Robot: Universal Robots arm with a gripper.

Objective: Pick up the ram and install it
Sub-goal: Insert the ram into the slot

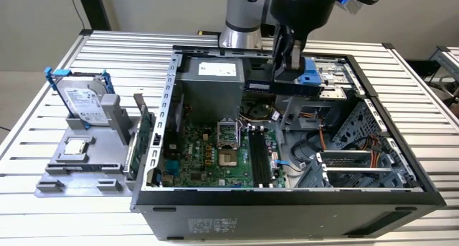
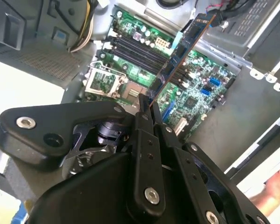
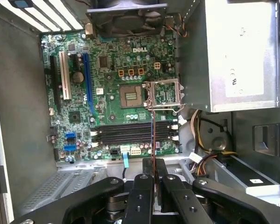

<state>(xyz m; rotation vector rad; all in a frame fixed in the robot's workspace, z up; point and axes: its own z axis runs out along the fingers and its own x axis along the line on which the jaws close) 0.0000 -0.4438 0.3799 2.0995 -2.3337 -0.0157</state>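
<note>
The ram [image 2: 183, 53] is a thin dark board stick, and my gripper [image 2: 148, 106] is shut on the middle of it. In the exterior view the ram [image 1: 281, 86] hangs level under the gripper [image 1: 289, 74], above the back half of the open computer case [image 1: 287, 195]. It is seen edge-on as a thin line [image 3: 152, 133] in the first wrist view, rising from the gripper [image 3: 153, 164]. The black memory slots [image 3: 133, 132] lie below it on the green motherboard [image 3: 107, 84], apart from it. These slots [image 1: 259, 159] stand empty beside the processor socket [image 1: 227, 133].
A grey power supply [image 1: 212, 90] fills the case's back corner. On the exterior view's left, a grey holder [image 1: 79, 171] carries a hard drive [image 1: 80, 103], a silver chip [image 1: 76, 147] and a green expansion card [image 1: 143, 133]. A person's hand [image 2: 272, 190] shows beyond the case wall.
</note>
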